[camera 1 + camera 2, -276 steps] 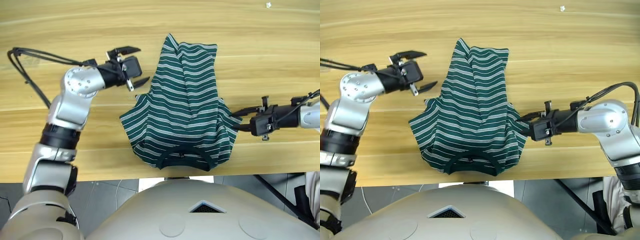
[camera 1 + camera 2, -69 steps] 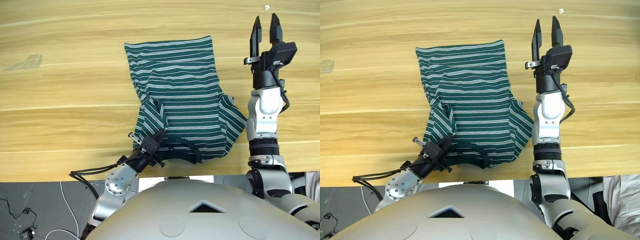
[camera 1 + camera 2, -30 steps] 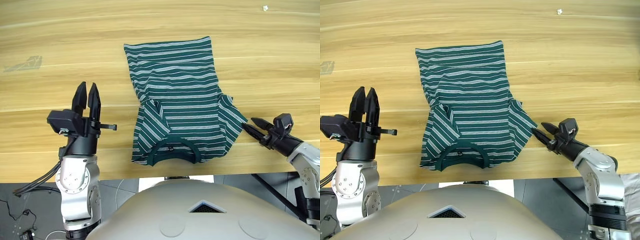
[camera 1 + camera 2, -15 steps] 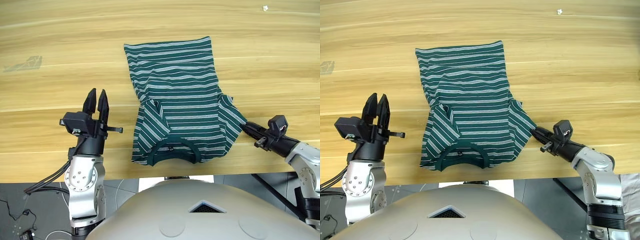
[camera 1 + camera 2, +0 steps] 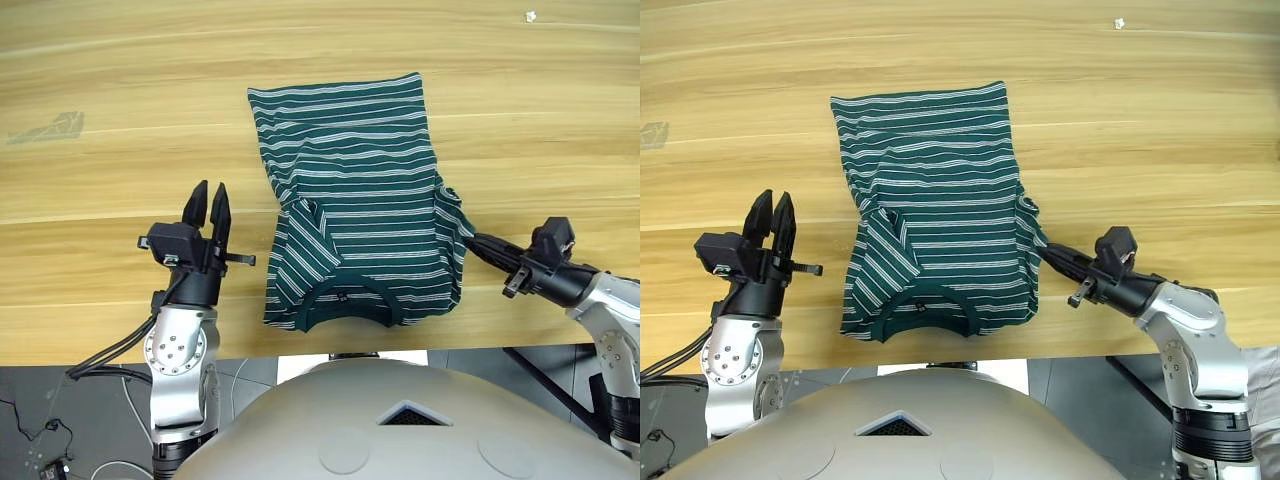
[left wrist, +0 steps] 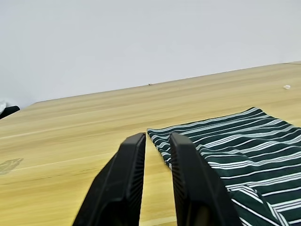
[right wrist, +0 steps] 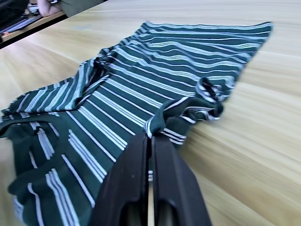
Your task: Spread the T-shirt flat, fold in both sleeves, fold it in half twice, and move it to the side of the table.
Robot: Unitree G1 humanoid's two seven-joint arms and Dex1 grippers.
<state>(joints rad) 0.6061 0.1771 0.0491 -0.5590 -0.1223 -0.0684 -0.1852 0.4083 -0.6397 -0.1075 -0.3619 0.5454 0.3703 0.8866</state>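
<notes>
Green striped cloth, the shirt (image 5: 350, 170) lies on the table (image 5: 120, 60) near its front edge, collar (image 5: 350, 300) toward the robot and hem on the far side. The right gripper (image 5: 1050, 253) has its fingers pressed together on a bunched bit of the right sleeve (image 5: 450, 212), which is rucked up against the body rather than lying out flat. The left gripper (image 5: 209, 194) stands just beside the shirt's left side, fingers a narrow gap apart and holding nothing; the left sleeve (image 5: 300, 250) lies doubled over onto the chest. The risks, as I judge them: the pinch seems to take only a small fold at the sleeve's edge, so a quick pull could slip it free, or, if it holds, drag the whole shirt sideways, since nothing pins the other side. A pull toward the robot could draw the collar over the table edge. Catching more than one layer would lift the body with the sleeve and wrinkle the part already spread. The left sleeve's crooked overlap, if left so, would make later folds uneven
</notes>
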